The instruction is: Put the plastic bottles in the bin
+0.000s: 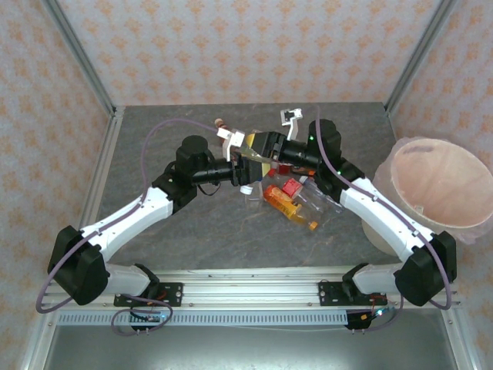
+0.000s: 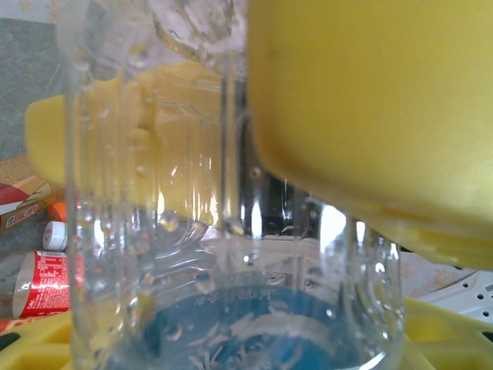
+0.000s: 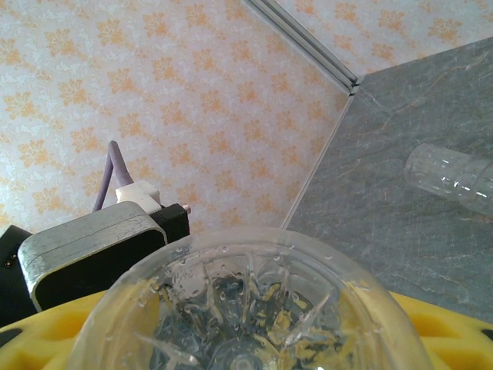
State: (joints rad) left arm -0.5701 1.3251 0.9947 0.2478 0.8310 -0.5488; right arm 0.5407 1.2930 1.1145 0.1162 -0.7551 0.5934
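Two grippers, top view: left gripper (image 1: 237,160) and right gripper (image 1: 262,148) meet nose to nose over mid-table, both on one small clear plastic bottle with a blue label (image 1: 248,166).
Bin bearing: large round pale beige bin with pinkish bag liner (image 1: 431,143) stands to the right of the held bottle, well apart, beside the right arm. The right arm is the nearer one.
Pile: loose plastic bottles (image 1: 296,200), red and orange labels, lie on the grey table (image 1: 192,223) just below the grippers.
Left wrist, grip: left gripper's yellow fingers (image 2: 451,327) are wide apart and clamped on the blue-label bottle (image 2: 231,254). Its long axis runs up-down across the fingers.
Left wrist, extra: big yellow pad (image 2: 370,116) presses the bottle's upper right, judged to be a right-gripper finger. Red-labelled bottle (image 2: 46,281) lies on the table, lower left.
Right wrist, grip: bottle base (image 3: 246,308) is seen end-on, seated between yellow fingers (image 3: 54,335). Jaws are wide apart and look closed on it.
Right wrist, extra: another clear bottle (image 3: 451,177) lies on the table, apart to the right.
Next move, judgement: left lets go, right carries the bottle rightward to the bin.
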